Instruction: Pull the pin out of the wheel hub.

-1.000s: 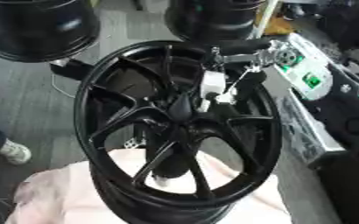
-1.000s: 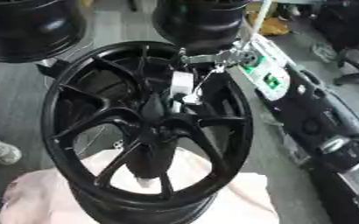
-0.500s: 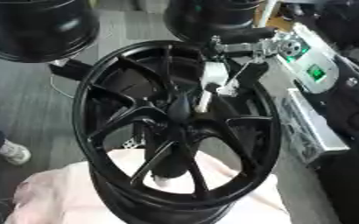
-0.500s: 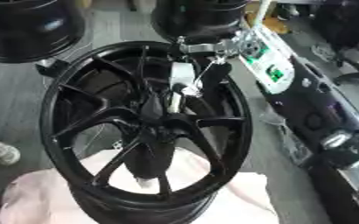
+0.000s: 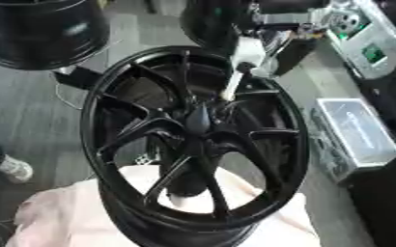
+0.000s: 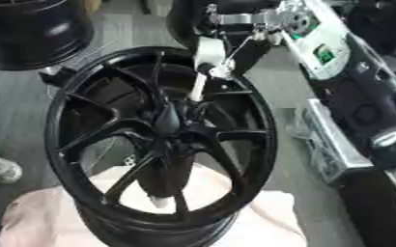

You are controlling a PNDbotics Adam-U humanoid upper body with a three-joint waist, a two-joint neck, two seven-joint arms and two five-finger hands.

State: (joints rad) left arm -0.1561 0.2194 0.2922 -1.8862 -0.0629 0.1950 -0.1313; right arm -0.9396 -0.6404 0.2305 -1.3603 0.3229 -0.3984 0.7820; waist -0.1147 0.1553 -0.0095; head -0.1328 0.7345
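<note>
1. The pin is looking thin and white, hanging tilted just above the middle of the black wheel hub.
2. The right hand is pinching the pin's top.
3. The right eye view is showing more of the arm's silver parts.

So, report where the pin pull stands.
Looks done: the white pin appears clear of the hub of the black spoked wheel; its lower tip hangs above and to the right of the hub, over the spokes. In hand: the right hand holds the pin's thicker upper end. Left: probably only carrying it clear of the wheel. The left hand is not in view.
</note>
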